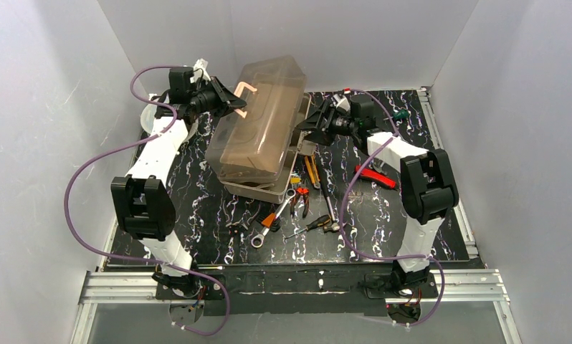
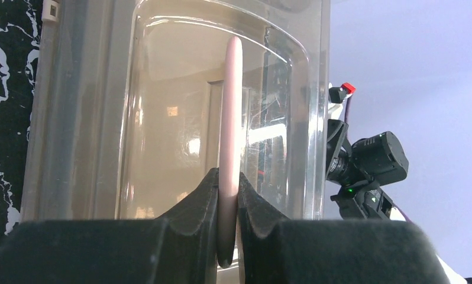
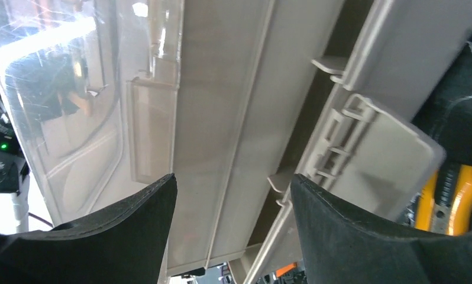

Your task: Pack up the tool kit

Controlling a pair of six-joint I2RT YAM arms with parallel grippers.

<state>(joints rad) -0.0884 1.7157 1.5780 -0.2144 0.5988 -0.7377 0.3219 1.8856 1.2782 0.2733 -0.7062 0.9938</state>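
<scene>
On the bench (image 1: 211, 215), the left pincer (image 2: 228, 192) clamps the cream handle (image 2: 230, 106) of the toolbox's tilted lid (image 1: 258, 122), the right pincer (image 3: 233, 192) gapes empty; a slip could drop it.

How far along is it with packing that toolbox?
Early, it seems. Nothing visibly packed: the wrench, orange pliers and red-handled tool lie on the table beside the toolbox. In hand: the left gripper clamps the handle, the right gripper stands open beside the box. Left: loading every tool and closing up.
</scene>
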